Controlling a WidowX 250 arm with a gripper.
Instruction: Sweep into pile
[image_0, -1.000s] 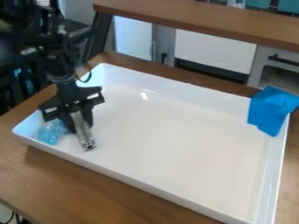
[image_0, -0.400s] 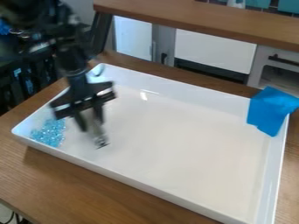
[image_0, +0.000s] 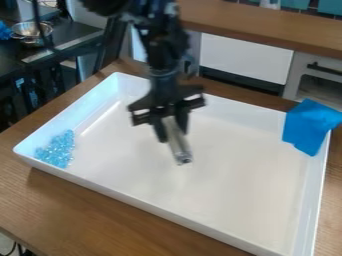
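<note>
fingers (image_0: 160, 133): clenched on tool (image_0: 178, 146), mid-tray, well off beads | beads (image_0: 56, 151): loose cluster, corner of tray (image_0: 227, 185), view's left | risk: too brisk a stroke there may scatter beads; slanted tool could twist in grip

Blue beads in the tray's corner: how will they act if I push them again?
The beads look small and loose, so they will probably scatter rather than shift as one. The tray looks smooth and glossy, so they may slide or roll easily, though its raised walls should contain them.
</note>
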